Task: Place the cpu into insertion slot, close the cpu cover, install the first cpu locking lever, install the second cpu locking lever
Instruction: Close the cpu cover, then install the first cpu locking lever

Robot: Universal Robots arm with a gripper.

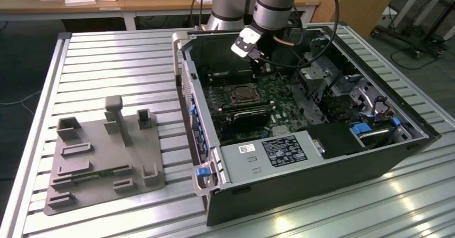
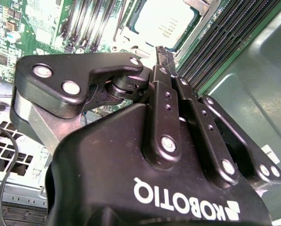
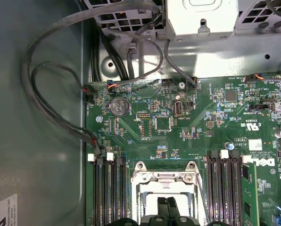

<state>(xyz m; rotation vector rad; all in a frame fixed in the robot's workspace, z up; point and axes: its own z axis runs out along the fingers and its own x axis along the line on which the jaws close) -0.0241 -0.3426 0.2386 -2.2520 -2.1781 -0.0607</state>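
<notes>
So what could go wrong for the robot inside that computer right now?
The fingers are close over the chip and its metal cover; pressing off-centre might scratch or bend them. The loose cables beside the green board could snag the arm when it moves.

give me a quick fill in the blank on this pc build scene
1. The gripper hangs over the cpu, set in a ___ circuit board.
2. The grey fixture lies toward the exterior view's ___ of the computer case.
3. Black memory slots flank the cpu on ___ sides.
Missing words: green; left; both.
</notes>
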